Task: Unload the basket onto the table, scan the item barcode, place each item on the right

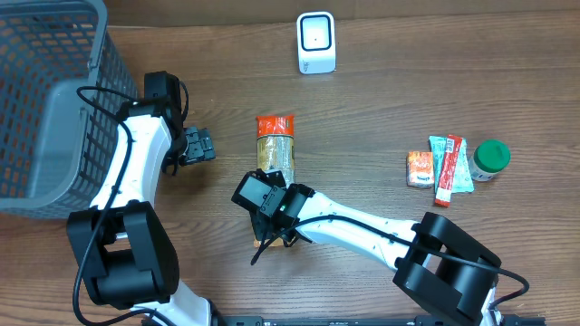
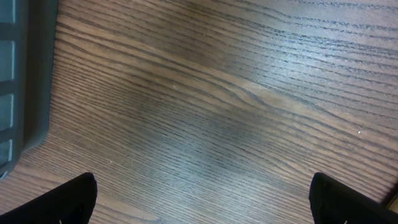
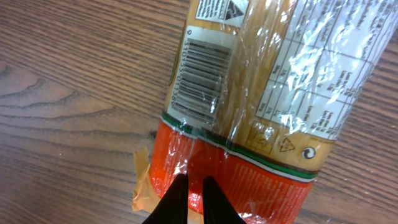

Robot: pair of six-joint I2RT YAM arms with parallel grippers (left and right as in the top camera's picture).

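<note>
Closest to the lens in the right wrist view, we see the right gripper (image 3: 194, 198) with its two black fingers drawn almost together, pinching the film at the orange end of the pack (image 3: 261, 93). Only a thin strip of orange shows between the tips. We read the pack as long pasta in clear wrap, lying flat on the table (image 1: 381, 100). Its barcode (image 3: 200, 78) faces up on the clear part, just past the orange band and near the pack's left edge in that view. A nutrition panel runs along the other side.

From overhead, the pack lies lengthwise at mid-table, one orange end pointing toward the scanner (image 1: 316, 43) and the other end under the right wrist. The scanner is a small white unit standing near the far edge, well apart from the pack.

Off to the right of the pack sit a small orange box (image 1: 419, 168), green and red sachets (image 1: 450, 167) just beside it, and a jar (image 1: 491, 159) with a green lid touching or nearly touching the sachets.

On the other side, the left gripper (image 2: 202, 199) hangs with its fingers spread wide over bare wood, holding nothing. A grey mesh basket (image 1: 45, 91) stands just beside that arm.
</note>
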